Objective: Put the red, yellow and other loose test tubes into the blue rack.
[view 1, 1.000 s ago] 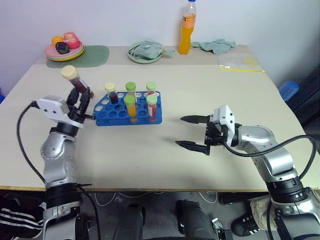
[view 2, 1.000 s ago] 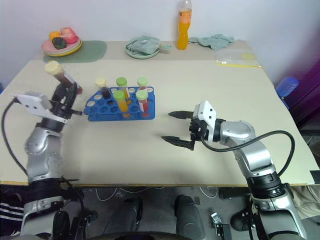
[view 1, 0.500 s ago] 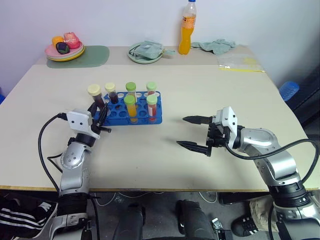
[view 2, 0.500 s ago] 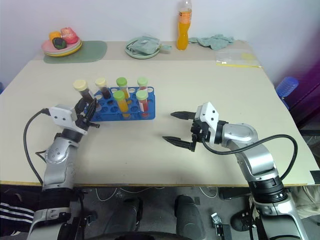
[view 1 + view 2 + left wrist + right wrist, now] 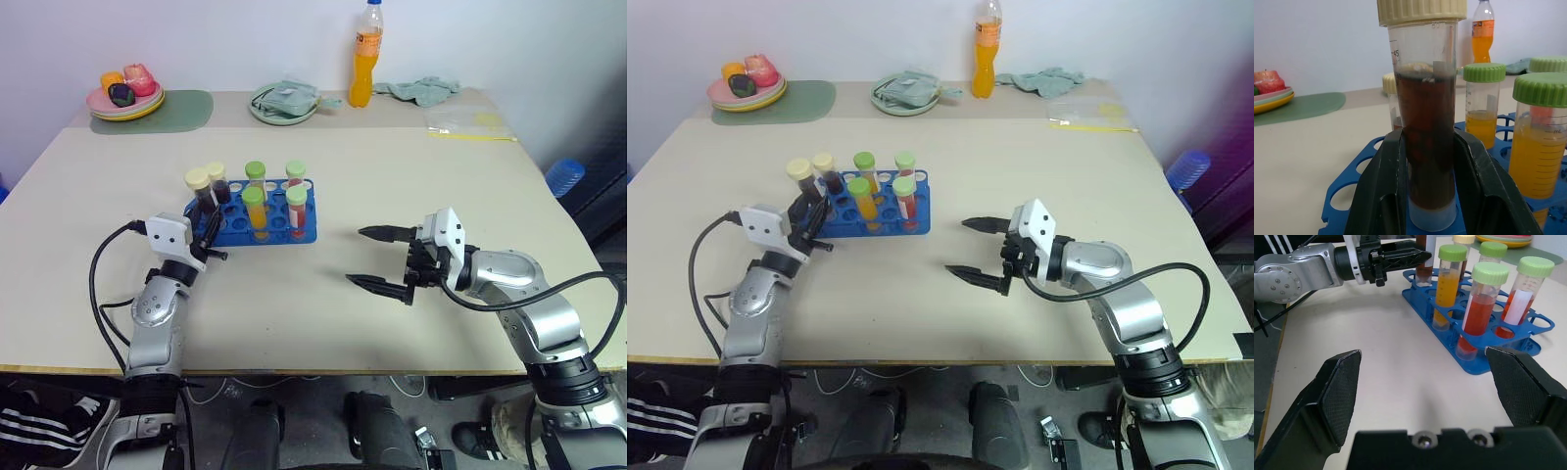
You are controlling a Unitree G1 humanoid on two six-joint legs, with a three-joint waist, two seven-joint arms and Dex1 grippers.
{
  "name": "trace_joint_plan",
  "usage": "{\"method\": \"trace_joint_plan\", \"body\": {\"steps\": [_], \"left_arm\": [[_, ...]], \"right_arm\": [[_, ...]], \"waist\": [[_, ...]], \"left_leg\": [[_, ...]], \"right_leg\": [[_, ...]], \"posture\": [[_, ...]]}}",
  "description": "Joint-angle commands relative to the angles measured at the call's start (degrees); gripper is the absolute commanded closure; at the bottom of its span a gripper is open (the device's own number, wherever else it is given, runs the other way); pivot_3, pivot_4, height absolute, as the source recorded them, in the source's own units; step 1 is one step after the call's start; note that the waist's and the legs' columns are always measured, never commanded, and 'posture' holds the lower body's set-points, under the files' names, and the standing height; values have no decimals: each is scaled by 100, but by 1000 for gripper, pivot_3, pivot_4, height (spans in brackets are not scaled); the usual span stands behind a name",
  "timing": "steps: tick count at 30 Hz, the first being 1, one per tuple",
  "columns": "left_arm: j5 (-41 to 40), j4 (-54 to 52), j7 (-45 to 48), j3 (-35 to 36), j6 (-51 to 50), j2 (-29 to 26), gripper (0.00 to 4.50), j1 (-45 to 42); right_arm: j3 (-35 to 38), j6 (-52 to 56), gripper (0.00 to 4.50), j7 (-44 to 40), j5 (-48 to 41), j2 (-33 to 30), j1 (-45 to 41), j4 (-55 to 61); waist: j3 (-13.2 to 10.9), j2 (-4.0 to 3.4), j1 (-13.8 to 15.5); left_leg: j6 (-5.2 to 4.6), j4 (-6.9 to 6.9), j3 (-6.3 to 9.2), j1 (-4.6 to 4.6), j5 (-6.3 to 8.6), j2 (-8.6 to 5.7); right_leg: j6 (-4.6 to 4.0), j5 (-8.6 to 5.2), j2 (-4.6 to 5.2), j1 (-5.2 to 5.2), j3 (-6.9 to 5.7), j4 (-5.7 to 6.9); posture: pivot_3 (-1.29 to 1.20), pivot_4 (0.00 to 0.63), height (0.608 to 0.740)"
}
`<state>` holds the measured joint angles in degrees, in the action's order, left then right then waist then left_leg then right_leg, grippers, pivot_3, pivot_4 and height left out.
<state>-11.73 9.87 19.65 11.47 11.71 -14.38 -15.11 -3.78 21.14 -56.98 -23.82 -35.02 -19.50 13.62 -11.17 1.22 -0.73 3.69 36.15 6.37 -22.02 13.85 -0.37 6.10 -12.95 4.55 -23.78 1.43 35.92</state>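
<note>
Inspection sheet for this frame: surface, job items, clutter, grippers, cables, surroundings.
Surface: beige table.
Job's things: blue rack with five capped tubes standing in it; a sixth, the dark tube, at the rack's left end.
Clutter: orange bottle, fruit plate, green plate, cloth, plastic bag, all at the far edge.
Grippers: left gripper shut on the dark tube; right gripper open, holding nothing.
Cables: black cables along both arms.
Surroundings: pale wall.

Bright, even, diffuse light from above; soft faint shadows on the table (image 5: 323, 304). No glare. Sharp head views; far background softly blurred in left wrist view.
</note>
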Motion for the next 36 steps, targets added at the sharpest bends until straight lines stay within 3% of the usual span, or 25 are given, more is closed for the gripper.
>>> {"method": "trace_joint_plan", "body": {"steps": [1,6,29,36], "left_arm": [[-6,298,-17,10,100,35,3712,-35],[-22,587,130,-59,274,37,3712,-143],[-54,277,199,-220,102,38,3712,255],[-347,-12,306,-9,-11,-47,162,228]], "right_arm": [[157,-52,0,57,-57,-34,-88,194],[117,-35,0,134,-54,5,-136,218],[76,-225,0,105,68,2,-179,81],[67,-261,0,100,93,15,-164,70]], "waist": [[0,0,-2],[3,-5,-6],[2,-6,-2],[1,-5,-7]], "left_leg": [[0,0,0,5,0,0],[0,-21,0,56,2,1],[-1,-28,0,49,4,2],[-1,-30,0,47,4,2]], "right_leg": [[-7,-4,0,5,0,-1],[-7,-14,0,56,-1,-28],[-7,-12,2,58,-3,-54],[-5,-14,2,58,-4,-58]], "posture": [[0,150,740],[0,150,740],[0,150,740],[0,150,740]]}}
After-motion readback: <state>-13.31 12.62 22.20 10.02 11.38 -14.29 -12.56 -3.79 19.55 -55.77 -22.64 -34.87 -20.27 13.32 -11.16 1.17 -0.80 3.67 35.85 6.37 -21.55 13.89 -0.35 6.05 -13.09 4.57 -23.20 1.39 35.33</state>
